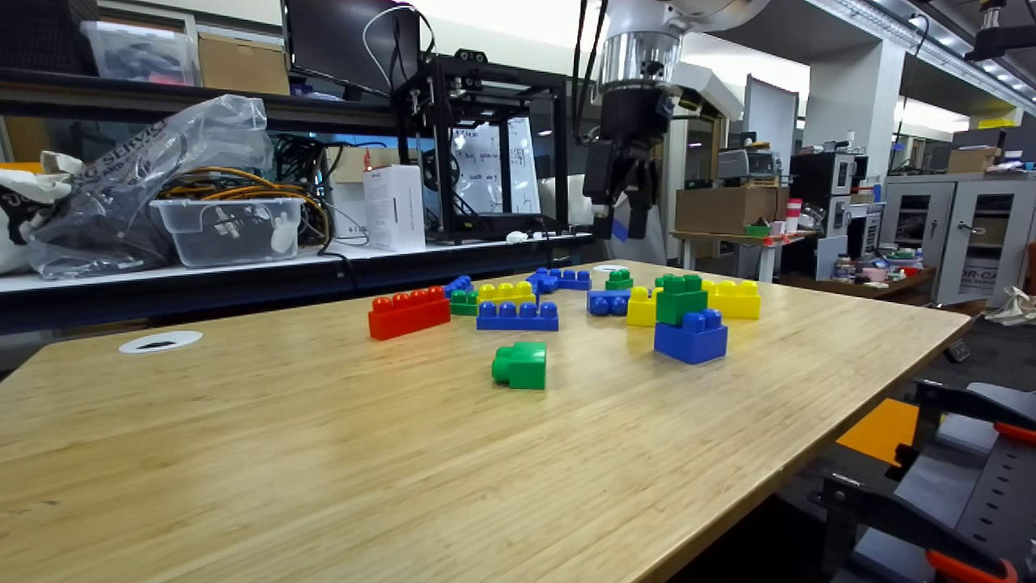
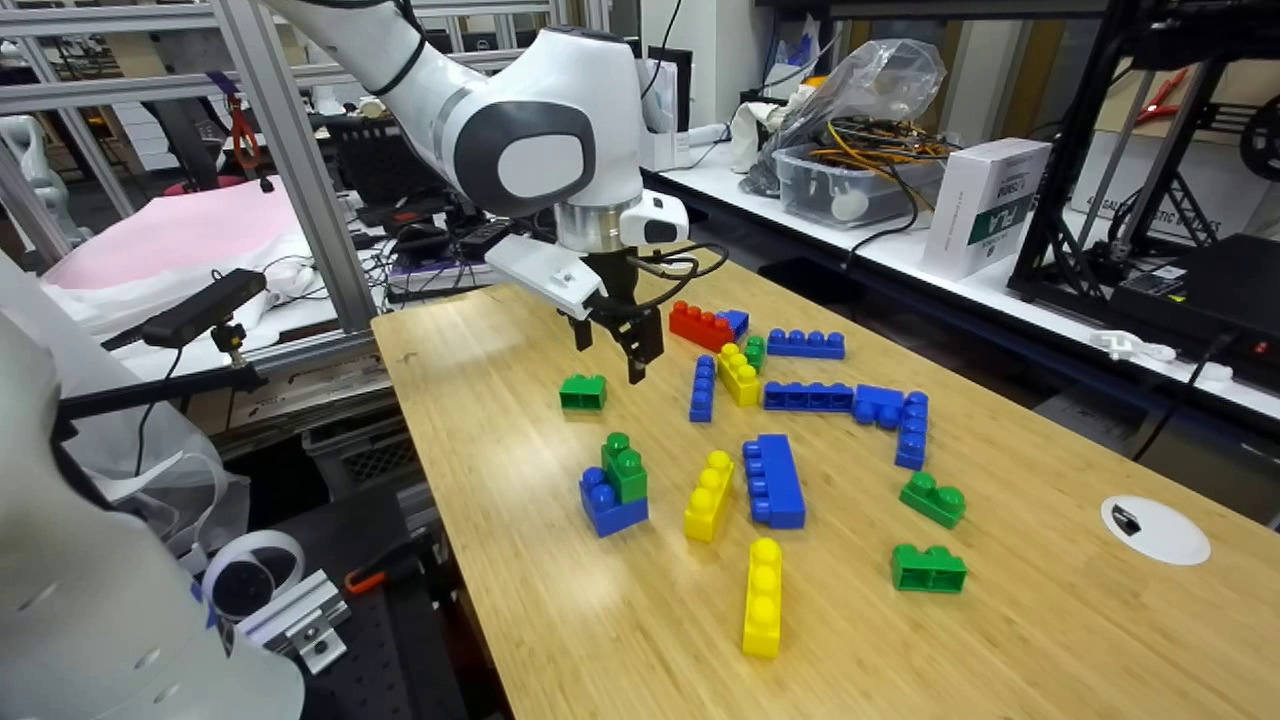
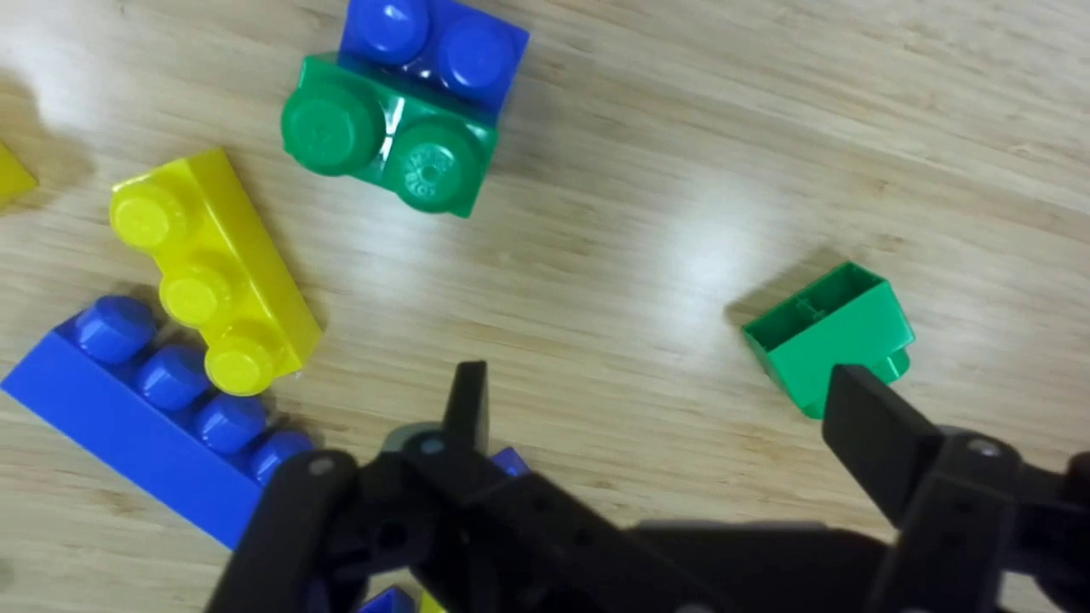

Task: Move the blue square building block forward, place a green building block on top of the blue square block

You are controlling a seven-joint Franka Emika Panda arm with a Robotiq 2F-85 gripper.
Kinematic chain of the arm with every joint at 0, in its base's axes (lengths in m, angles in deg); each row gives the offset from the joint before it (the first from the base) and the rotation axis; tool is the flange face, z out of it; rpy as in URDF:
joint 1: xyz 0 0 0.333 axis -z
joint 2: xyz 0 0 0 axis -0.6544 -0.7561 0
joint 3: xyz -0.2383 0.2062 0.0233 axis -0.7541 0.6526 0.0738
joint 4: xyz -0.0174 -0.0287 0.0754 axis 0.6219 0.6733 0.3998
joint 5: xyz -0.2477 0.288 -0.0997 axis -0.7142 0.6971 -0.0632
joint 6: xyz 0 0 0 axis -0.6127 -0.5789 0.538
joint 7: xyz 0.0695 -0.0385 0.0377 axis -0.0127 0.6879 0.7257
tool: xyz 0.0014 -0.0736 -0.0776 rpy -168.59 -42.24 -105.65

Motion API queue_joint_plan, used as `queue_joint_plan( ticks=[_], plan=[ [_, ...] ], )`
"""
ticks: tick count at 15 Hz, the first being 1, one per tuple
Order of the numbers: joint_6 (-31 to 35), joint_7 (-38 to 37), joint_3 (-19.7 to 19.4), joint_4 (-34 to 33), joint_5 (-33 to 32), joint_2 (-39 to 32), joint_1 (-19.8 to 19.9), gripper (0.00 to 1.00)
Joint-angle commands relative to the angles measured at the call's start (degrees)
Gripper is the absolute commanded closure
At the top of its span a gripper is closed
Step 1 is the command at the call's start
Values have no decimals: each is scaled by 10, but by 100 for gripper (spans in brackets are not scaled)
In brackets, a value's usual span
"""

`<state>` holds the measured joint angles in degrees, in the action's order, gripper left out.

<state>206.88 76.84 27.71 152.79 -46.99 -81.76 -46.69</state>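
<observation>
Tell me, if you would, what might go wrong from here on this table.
The stacked green studded plastic block covers only about half of the square blue studded plastic block, so a sideways knock might tip it off. The loose green plastic block, lying on its side, could get nudged if the open end effector descends beside it.

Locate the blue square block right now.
In an exterior view, the blue square building block sits just left of a yellow brick, partly under a green building block; the wrist view shows it at the top edge, left of centre.
</observation>
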Motion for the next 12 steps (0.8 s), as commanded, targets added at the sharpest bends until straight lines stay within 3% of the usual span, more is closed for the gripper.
queue_joint_plan(
  ticks=[1, 12],
  plan=[
    [-20, -34, -1, 3, 10, 19, 1, 0],
    [-9, -31, 0, -1, 1, 13, -1, 0]
  ],
)
